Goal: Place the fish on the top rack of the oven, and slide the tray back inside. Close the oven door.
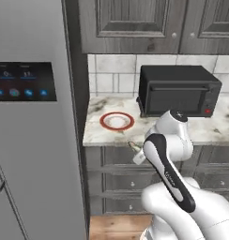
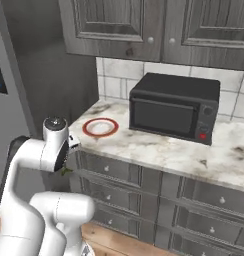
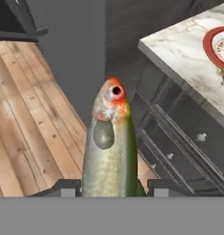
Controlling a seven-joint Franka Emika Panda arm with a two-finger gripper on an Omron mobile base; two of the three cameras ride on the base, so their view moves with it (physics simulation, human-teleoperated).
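The fish (image 3: 109, 147) is grey-green with a reddish head and a dark eye. It stands head-up between my gripper's (image 3: 111, 186) two dark fingertips (image 3: 63, 187), which are shut on its body. In the hand view it hangs over the wooden floor (image 3: 26, 114), below and in front of the counter's edge. In the left base view, the fish's tip (image 1: 133, 146) pokes out beside my gripper, in front of the drawers. The oven, its top rack and its door are out of view.
A red-rimmed white plate (image 1: 117, 121) sits on the marble counter (image 1: 201, 133), with a small black countertop box (image 1: 177, 90) to its right. Grey drawers (image 3: 178, 137) run under the counter. A tall grey fridge (image 1: 27, 140) stands to the left.
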